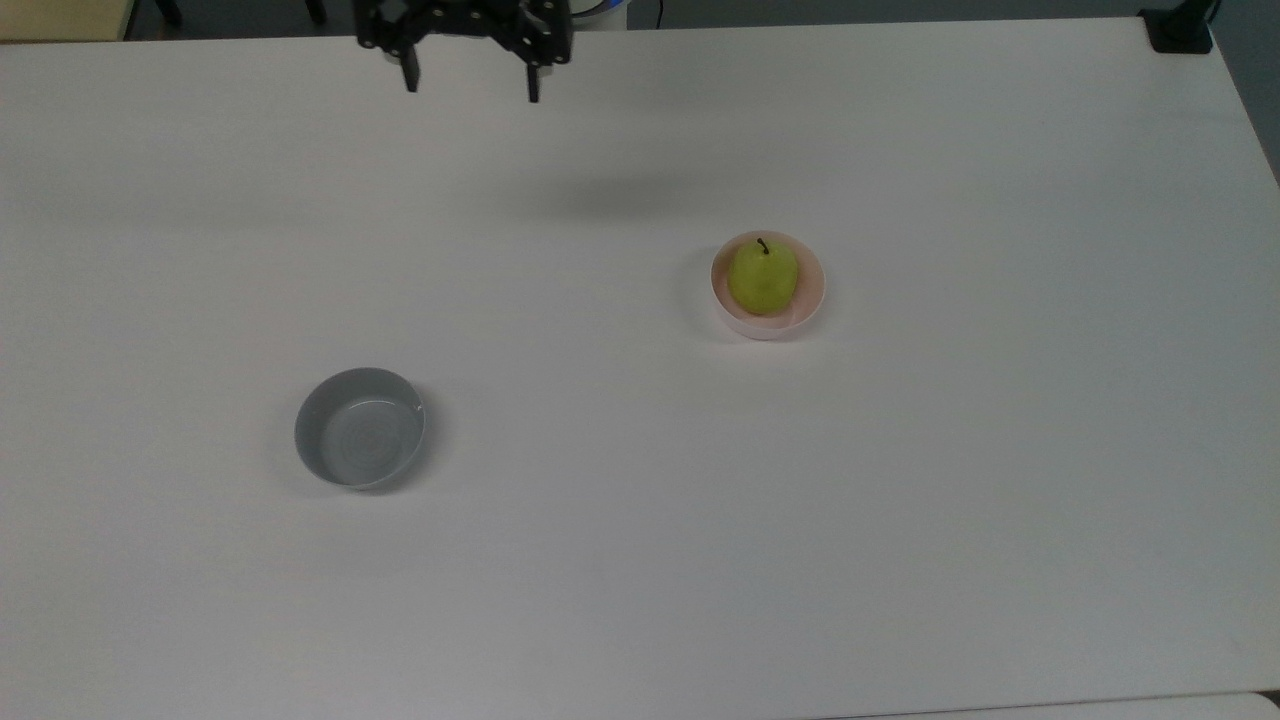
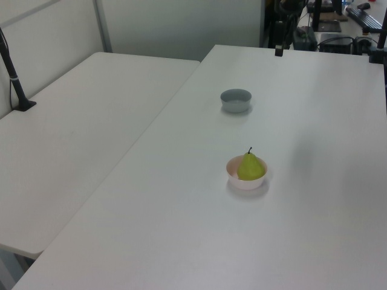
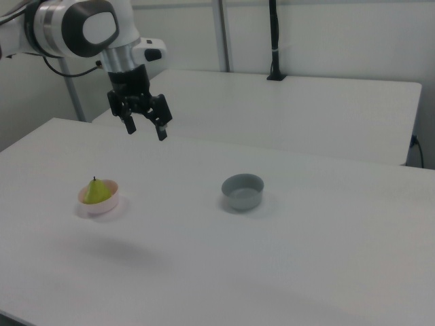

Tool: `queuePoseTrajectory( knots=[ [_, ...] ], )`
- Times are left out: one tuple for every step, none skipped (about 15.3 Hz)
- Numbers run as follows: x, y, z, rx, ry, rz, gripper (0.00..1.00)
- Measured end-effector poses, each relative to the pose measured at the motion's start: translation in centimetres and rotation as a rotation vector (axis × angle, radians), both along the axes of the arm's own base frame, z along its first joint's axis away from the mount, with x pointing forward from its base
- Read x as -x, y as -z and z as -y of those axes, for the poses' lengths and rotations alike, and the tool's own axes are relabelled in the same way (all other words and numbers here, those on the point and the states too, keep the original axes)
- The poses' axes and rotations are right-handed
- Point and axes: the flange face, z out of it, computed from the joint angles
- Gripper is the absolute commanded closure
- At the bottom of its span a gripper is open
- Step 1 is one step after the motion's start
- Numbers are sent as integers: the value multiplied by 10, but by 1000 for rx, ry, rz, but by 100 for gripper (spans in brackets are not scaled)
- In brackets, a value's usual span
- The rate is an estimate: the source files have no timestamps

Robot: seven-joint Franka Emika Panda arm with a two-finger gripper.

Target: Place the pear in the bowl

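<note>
White table (image 1: 900,500), pear (image 1: 763,278) upright in pink bowl (image 1: 815,290), pincer (image 1: 470,88) open, high above

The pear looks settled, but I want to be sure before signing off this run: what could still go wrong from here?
Little, I think. The pear stands upright in the pink bowl with its stem up, rising well above the rim, so a knock to the table might tip it out. The gripper hangs open, high and clear of both; if it swung back low it could clip the stem. The grey bowl sits far off and poses no risk.
</note>
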Motion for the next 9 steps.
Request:
queuePoseTrajectory(
  knots=[
    [0,0,8,2,-10,-1,0],
    [1,0,12,2,-11,-1,0],
    [1,0,14,2,-10,-1,0],
    [1,0,14,0,-9,-1,0],
    [1,0,14,0,-9,0,0],
    [1,0,14,0,-10,0,0],
    [1,0,14,0,-10,0,0],
    [1,-1,13,0,-11,0,0],
    [1,-1,13,0,-11,0,0]
  ],
)
